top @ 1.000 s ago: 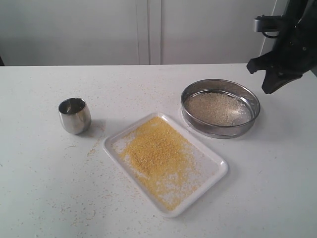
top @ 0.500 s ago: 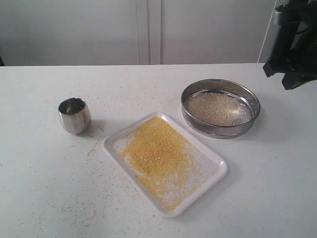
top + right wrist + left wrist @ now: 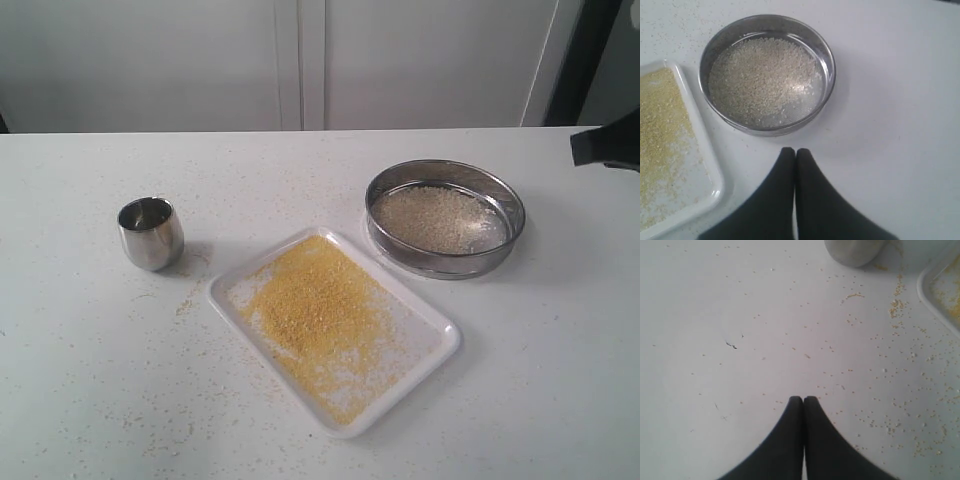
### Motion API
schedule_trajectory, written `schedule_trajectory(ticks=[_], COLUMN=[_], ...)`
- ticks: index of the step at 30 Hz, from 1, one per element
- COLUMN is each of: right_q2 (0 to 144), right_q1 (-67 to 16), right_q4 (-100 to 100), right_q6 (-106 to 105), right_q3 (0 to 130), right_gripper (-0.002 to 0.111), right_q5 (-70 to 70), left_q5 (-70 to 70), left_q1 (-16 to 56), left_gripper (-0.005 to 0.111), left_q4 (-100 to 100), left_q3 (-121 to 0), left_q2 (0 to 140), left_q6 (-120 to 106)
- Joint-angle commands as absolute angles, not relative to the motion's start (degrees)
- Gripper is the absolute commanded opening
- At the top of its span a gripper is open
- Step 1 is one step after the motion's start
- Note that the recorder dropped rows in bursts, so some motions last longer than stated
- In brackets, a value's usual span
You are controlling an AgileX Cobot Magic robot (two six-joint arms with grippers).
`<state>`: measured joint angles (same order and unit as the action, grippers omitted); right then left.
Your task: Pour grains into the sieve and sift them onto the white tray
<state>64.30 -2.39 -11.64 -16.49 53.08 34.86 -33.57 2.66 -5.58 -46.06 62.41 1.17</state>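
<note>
White table (image 3: 80, 390), pale wall (image 3: 150, 60), perhaps panelled

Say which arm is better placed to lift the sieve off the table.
Right, probably. The right gripper, shut, hangs beside the sieve; the left gripper, also shut, is over the table by the cup.

Sieve (image 3: 767, 27) beside white tray (image 3: 702, 135) (fingers (image 3: 782, 200) together)
</note>
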Motion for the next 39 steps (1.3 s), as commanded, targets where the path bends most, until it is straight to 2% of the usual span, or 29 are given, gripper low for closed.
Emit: schedule_trajectory(ticks=[1,9,18,39], right_q2=[58.51,43.45,31.85,9.22], right_q1=[-3.71,-7.97,-7.97,-7.97], right_q4=[-12.05,-12.47,-14.81,-14.56], right_q6=[-18.00,-18.00,-17.88,-21.42], right_q3=[48.34,37.24,25.29,19.31], right_gripper=[0.000,0.000,0.000,0.000], right_q5=[30.88,23.74,17.14,15.08], left_q5=[-34.24,-34.24,-34.24,-34.24], left_q1=[3.03,3.03,3.03,3.03], left_gripper=[0.000,0.000,0.000,0.000], left_q4=[-5.86,-5.86,-5.86,-5.86], left_q3=[-45.69,-45.69,-45.69,-45.69], left_q2=[61.95,61.95,61.95,61.95], left_q6=[1.20,1.20,1.20,1.20])
